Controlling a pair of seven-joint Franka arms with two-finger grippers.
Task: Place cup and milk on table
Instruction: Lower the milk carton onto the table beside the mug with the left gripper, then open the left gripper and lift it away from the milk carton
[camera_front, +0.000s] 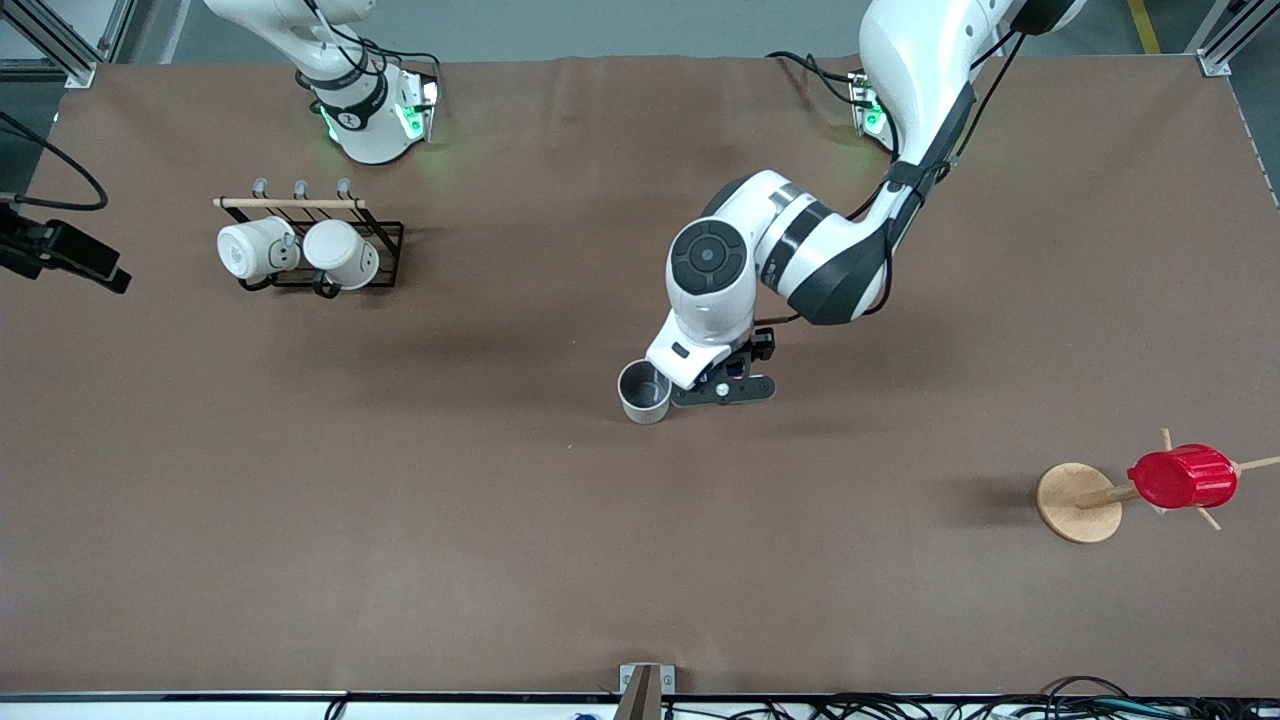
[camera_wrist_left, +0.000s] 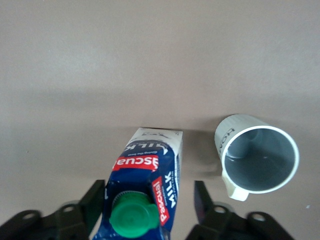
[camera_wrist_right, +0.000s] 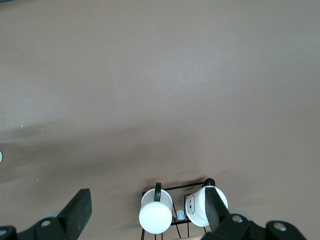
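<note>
The cup (camera_front: 645, 392) stands upright on the brown table (camera_front: 500, 560), near its middle. In the left wrist view the cup (camera_wrist_left: 257, 160) shows its dark grey inside and its white handle. The milk (camera_wrist_left: 150, 165) stands on the table beside the cup, toward the left arm's end. It is hidden under the left hand in the front view. My left gripper (camera_front: 722, 388) is low over the milk and open (camera_wrist_left: 147, 192), with a finger on either side of the carton and a gap to at least one finger. My right gripper (camera_wrist_right: 147, 210) is open and empty, high above the mug rack.
A black wire rack (camera_front: 385, 240) with two round white mugs (camera_front: 300, 250) stands toward the right arm's end. It also shows in the right wrist view (camera_wrist_right: 172, 189). A wooden stand (camera_front: 1078, 502) holding a red ribbed cup (camera_front: 1182, 477) sits toward the left arm's end.
</note>
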